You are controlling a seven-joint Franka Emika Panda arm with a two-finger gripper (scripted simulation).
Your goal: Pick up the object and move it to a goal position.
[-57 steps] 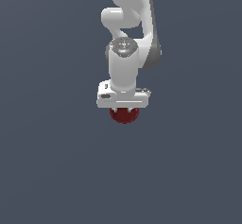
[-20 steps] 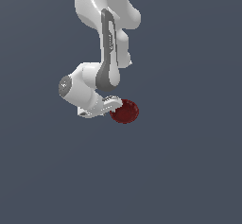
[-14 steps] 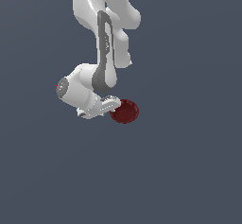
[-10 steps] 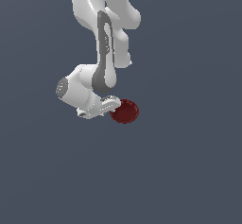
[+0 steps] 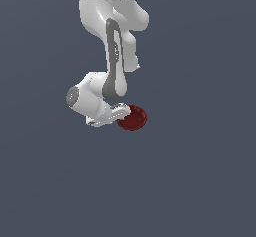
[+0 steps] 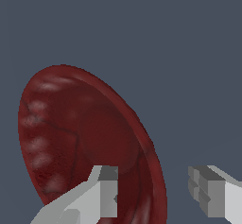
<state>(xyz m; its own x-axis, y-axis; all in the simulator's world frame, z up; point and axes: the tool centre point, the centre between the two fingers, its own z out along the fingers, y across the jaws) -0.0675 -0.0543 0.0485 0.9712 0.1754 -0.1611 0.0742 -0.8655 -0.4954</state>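
We see the bowl [image 6: 85, 142] filling much of the wrist view: dark red, round and shallow, seen at a slant so that its outline reads as an oval. We note pale ribbed marks along one side of its rim and a faint line across its surface. Behind it we see only a flat blue-grey background [image 6: 179, 38]. We see two grey-tipped fingers [image 6: 108, 190] of the gripper [image 6: 158, 192]. One finger overlaps the bowl's rim; the other stands clear of the bowl, with background showing between them. We see that the bowl is not gripped.
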